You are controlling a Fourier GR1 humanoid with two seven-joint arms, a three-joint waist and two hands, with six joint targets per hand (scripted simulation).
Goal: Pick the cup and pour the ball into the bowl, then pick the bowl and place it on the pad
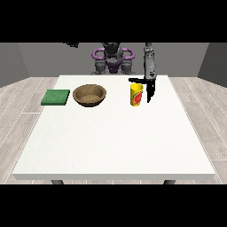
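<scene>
One hand (149,91), at the view's right, hangs just beside the yellow cup (136,94), thumb reaching over its rim; whether the fingers close on it I cannot tell. I would wrap the cup at mid-height and keep it upright before tipping it toward the wooden bowl (89,95), which stands between cup and green pad (56,97). The white table (111,142) sits on pale wooden floor (17,95), grey walls behind.

Bright even light, white table (111,142) evenly lit, faint soft shadows beneath objects, no glare
</scene>
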